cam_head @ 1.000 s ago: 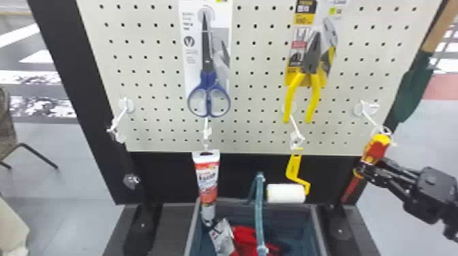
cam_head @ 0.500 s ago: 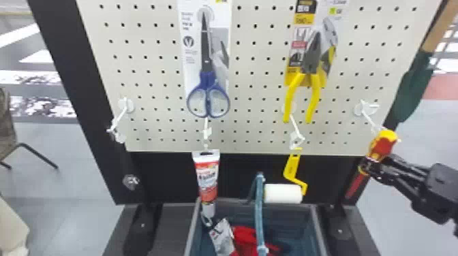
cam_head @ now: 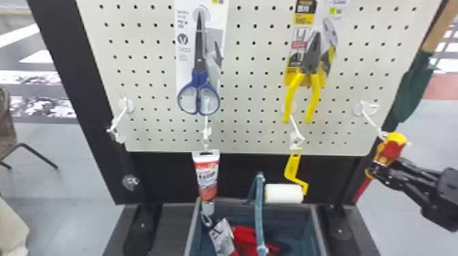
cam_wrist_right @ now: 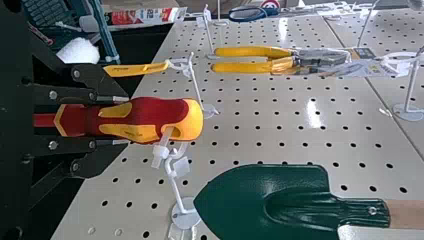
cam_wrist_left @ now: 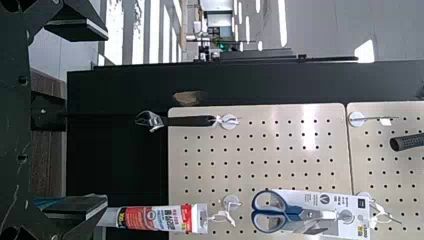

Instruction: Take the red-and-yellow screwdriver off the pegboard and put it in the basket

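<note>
In the head view, my right gripper [cam_head: 376, 169] is shut on the red-and-yellow screwdriver [cam_head: 391, 149] below the right-hand hook [cam_head: 371, 122]; its red shaft slants down past the fingers. The right wrist view shows the right gripper [cam_wrist_right: 121, 121] with a finger along each side of the screwdriver [cam_wrist_right: 145, 112]. A clear tab runs through the hole in the handle's yellow end, close against the white hook [cam_wrist_right: 172, 175]. The basket [cam_head: 319, 228] stands low in front of the pegboard [cam_head: 252, 112]. My left gripper [cam_wrist_left: 106, 120] is open and holds nothing, facing the board's left part.
Scissors [cam_head: 199, 95], pliers [cam_head: 315, 92], a tube [cam_head: 207, 177] and a yellow-handled roller [cam_head: 283, 193] hang on the board. The basket's handle [cam_head: 260, 211] stands up, with red items [cam_head: 244, 235] inside. A green trowel [cam_wrist_right: 270, 200] hangs close to the right gripper.
The right gripper and the screwdriver have shifted a little to the right in the head view, and the screwdriver's handle leans more to the right. The scissors have swung a little to the left; the other hanging items and the basket have kept their places.
</note>
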Controlling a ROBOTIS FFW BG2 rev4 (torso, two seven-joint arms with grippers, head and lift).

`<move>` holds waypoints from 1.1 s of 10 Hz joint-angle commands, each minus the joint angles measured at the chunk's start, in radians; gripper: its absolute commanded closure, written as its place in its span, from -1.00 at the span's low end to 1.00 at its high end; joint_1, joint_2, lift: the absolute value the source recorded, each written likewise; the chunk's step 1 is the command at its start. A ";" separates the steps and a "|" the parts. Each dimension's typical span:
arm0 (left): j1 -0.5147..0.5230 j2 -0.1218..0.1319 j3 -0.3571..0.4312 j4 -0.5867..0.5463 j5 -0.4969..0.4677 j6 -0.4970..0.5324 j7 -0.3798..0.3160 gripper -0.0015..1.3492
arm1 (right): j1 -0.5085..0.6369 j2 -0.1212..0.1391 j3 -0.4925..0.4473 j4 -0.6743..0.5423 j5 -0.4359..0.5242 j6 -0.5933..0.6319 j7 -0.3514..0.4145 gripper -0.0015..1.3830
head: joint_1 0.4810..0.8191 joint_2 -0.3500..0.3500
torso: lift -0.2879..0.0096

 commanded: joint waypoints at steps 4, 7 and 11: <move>-0.009 -0.007 -0.002 0.002 0.000 0.002 0.000 -0.80 | 0.146 0.091 -0.026 -0.136 -0.077 0.028 -0.106 0.73 | -0.60 0.00 | 0.26; -0.015 -0.007 -0.002 0.007 0.000 0.002 0.000 -0.80 | 0.238 0.171 -0.006 -0.133 -0.137 0.033 -0.181 0.73 | -0.60 0.00 | 0.26; -0.026 -0.007 -0.012 0.010 0.000 0.003 0.000 -0.80 | 0.247 0.188 0.033 -0.111 -0.176 0.025 -0.235 0.73 | -0.60 0.00 | 0.26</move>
